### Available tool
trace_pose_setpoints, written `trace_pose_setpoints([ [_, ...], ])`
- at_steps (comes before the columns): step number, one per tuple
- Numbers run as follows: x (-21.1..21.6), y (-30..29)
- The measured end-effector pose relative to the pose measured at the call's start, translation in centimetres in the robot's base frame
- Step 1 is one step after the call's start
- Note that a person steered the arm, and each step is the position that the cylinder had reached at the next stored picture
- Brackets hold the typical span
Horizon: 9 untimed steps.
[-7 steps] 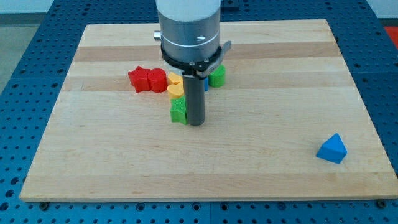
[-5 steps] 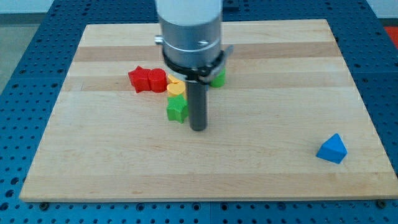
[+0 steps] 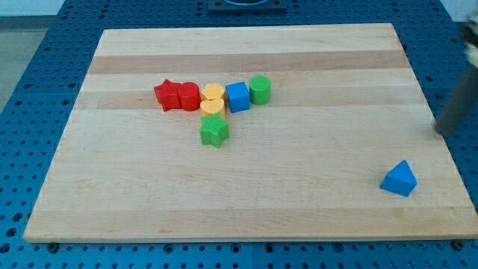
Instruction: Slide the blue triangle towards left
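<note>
The blue triangle (image 3: 399, 179) lies on the wooden board (image 3: 246, 213) near its lower right corner, far from the other blocks. My rod shows only as a dark, blurred streak at the view's right edge. My tip (image 3: 447, 133) is above and to the right of the blue triangle, apart from it.
A cluster of blocks sits left of the board's middle: a red star (image 3: 166, 96), a red block (image 3: 188, 96), two yellow blocks (image 3: 213, 91) (image 3: 212, 107), a blue cube (image 3: 237, 97), a green cylinder (image 3: 260, 90) and a green star (image 3: 214, 131) just below them.
The arm has swung from beside the green star at the cluster to the view's right edge, uncovering the blue cube. The green star had shifted slightly. The blue triangle has not moved.
</note>
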<state>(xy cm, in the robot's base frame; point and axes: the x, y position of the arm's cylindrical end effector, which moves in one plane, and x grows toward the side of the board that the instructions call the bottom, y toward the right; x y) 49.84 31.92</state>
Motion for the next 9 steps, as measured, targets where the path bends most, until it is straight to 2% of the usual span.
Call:
trace_pose_setpoints([
  [1, 10.9, -2.0],
  [2, 11.8, -3.8],
  [3, 10.4, -5.4],
  [4, 6.5, -6.1],
  [5, 4.6, -7.6],
  [6, 4.4, -10.5],
  [8, 4.9, -20.6],
  [9, 3.5, -20.8],
])
